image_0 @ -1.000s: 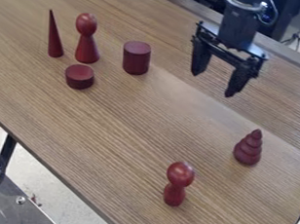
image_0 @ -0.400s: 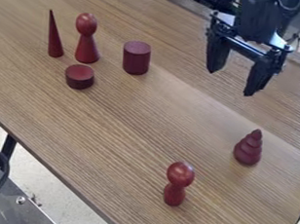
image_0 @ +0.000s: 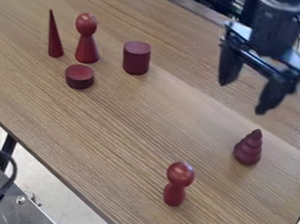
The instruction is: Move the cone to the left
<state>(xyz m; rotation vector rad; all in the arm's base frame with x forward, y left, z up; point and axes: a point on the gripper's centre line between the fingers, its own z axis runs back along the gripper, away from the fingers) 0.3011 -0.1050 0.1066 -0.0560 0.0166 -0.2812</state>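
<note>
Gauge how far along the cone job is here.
Done: no finished move is evident; the ridged cone stands at the right, though the slim cone at the left could be meant. In hand: nothing; the open gripper hangs empty above the table. Remaining, probably: grasping, shifting left, releasing.

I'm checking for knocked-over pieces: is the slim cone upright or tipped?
Upright: the slim cone stands on its wide end, its sharp tip pointing up.

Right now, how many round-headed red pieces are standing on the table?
2: one round-headed piece between the thin cone and the taller cylinder, the other piece near the bottom of the view.
</note>
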